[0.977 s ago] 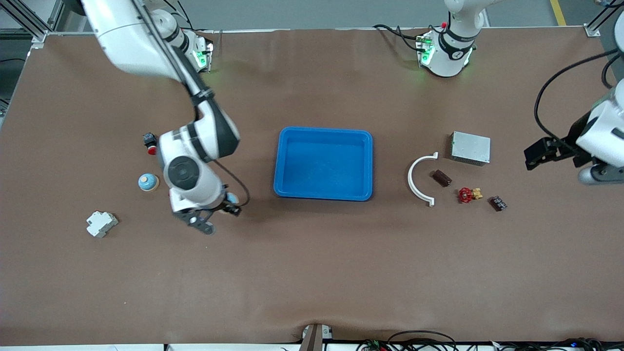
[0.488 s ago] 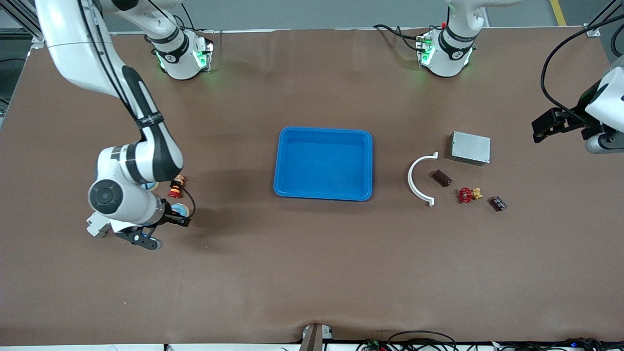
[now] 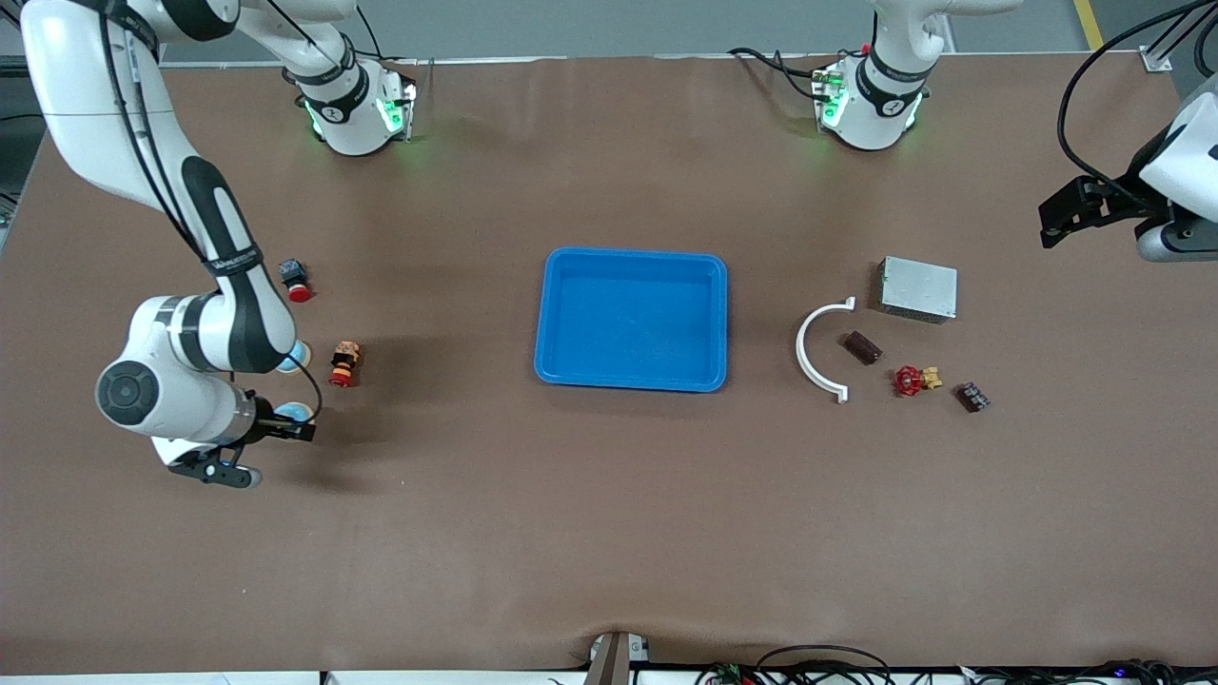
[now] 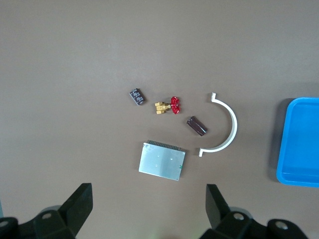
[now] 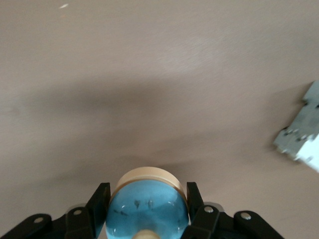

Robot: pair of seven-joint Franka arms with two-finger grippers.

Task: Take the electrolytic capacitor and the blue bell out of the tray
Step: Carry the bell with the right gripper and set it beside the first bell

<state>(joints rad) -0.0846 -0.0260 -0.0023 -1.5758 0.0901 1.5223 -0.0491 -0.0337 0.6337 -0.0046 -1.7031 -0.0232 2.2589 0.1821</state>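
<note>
Carrying the blue bell [image 5: 147,206] clamped, the right pincer [image 3: 285,423] has swung farther from the tray [image 3: 632,319]. Lower it to bare surface [image 3: 609,533] before releasing; the left pincer [image 4: 147,209] waits, spread wide.

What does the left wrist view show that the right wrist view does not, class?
Only the left wrist view: the open left gripper, the blue tray, grey metal box, white curved piece and red valve.
Only the right wrist view: the right gripper shut on the blue bell, and a white block.
Both: the brown table.
</note>
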